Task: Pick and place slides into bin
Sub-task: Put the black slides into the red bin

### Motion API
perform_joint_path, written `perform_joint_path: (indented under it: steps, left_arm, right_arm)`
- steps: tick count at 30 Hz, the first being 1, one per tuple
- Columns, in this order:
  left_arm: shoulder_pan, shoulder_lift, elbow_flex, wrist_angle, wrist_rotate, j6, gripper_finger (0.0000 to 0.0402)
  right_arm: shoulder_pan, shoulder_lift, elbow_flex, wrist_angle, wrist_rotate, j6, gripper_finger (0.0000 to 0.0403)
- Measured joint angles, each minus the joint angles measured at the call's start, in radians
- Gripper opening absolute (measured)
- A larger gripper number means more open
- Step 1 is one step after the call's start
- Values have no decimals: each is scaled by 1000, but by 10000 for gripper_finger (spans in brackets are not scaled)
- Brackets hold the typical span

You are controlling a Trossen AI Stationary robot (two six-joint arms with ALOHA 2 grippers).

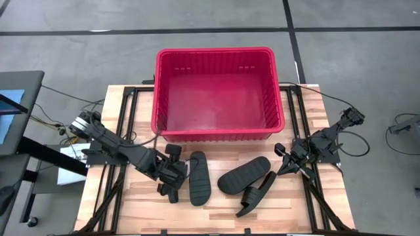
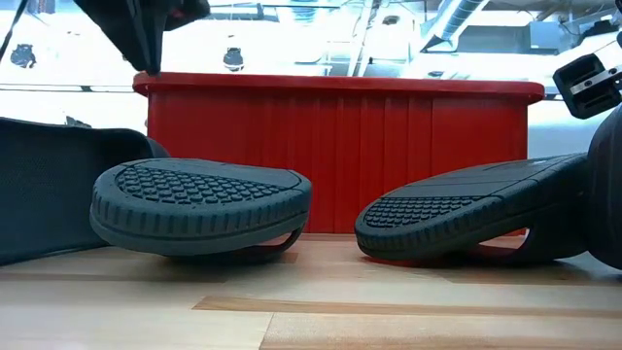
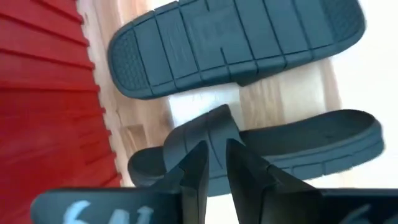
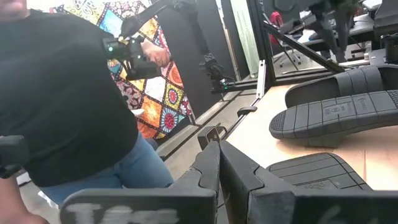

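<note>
Looking for the slides? Where are they?

They are all on the wooden table, on the side of the red bin that is closer to the arms. None of them is in the bin.

How do they lie?

One slide lies with its bumpy bottom up, near the middle. Two more slides lie close together to its right, and they touch. The last one, the slide on its edge, is just to the left, by the left arm.

What is the left gripper doing?

It is well above the table, near that slide on its edge. Its two fingers are slightly open, so it does not have hold of the slide. The slide's side is down on the wood.

And the right gripper?

It waits near the right edge of the table, apart from the slides. Its fingers are pressed together with nothing between them.

Is anyone else around?

Yes. The right wrist view shows a person in a black shirt and blue jeans standing beside the table.
</note>
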Motion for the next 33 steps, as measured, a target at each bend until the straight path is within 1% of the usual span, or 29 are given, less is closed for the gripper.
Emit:
perform_joint_path:
  steps: [7, 16, 21, 24, 28, 33]
  left_arm:
    - [1, 71, 0, 2, 1, 6, 48]
    - [3, 74, 0, 4, -2, -7, 48]
    - [-2, 74, 0, 13, -26, -10, 49]
    - [-7, 74, 0, 21, -5, -20, 57]
    - [-17, 74, 0, 21, 38, -34, 78]
    - [-29, 74, 0, 20, 21, -57, 110]
  right_arm:
    - [0, 0, 0, 0, 0, 0, 0]
    - [0, 0, 0, 0, 0, 0, 0]
    - [0, 0, 0, 0, 0, 0, 0]
    - [0, 0, 0, 0, 0, 0, 0]
    - [0, 0, 0, 0, 0, 0, 0]
    - [0, 0, 0, 0, 0, 0, 0]
